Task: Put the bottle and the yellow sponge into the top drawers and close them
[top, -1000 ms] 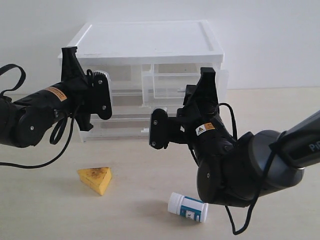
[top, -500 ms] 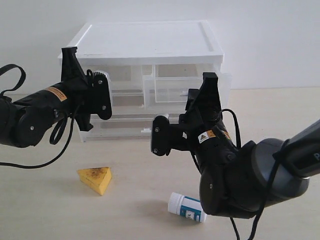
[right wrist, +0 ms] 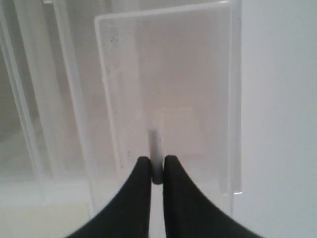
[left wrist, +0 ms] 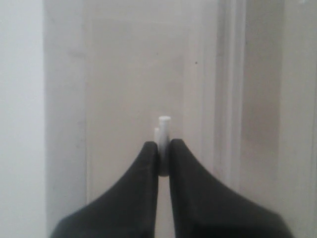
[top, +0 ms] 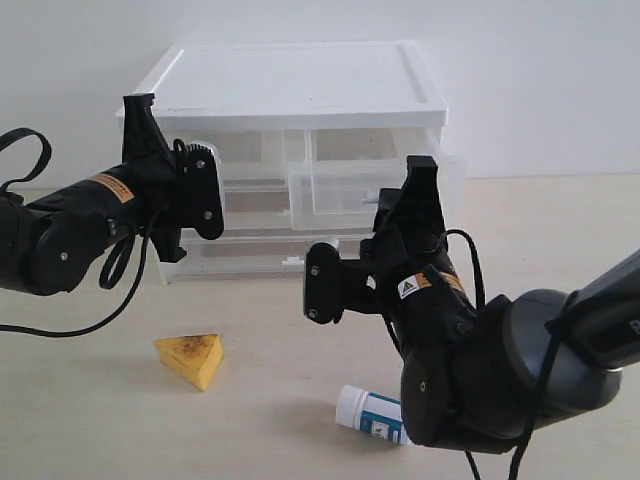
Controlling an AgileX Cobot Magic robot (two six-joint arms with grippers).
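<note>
Tabletop [top: 100, 420] pale beige, wall [top: 550, 80] white

Left gripper [left wrist: 164, 145] pinched tight; right gripper [right wrist: 157, 161] — likewise.

one bottle [top: 372, 413], one sponge [top: 192, 358], two top drawers [top: 345, 186]

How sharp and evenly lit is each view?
Exterior view: soft even light, faint shadows under the yellow wedge-shaped sponge and small white pill bottle. Left wrist view: soft focus, though the white tab handle reads clearly. Right wrist view: pale and hazy across the translucent plastic drawer.
</note>
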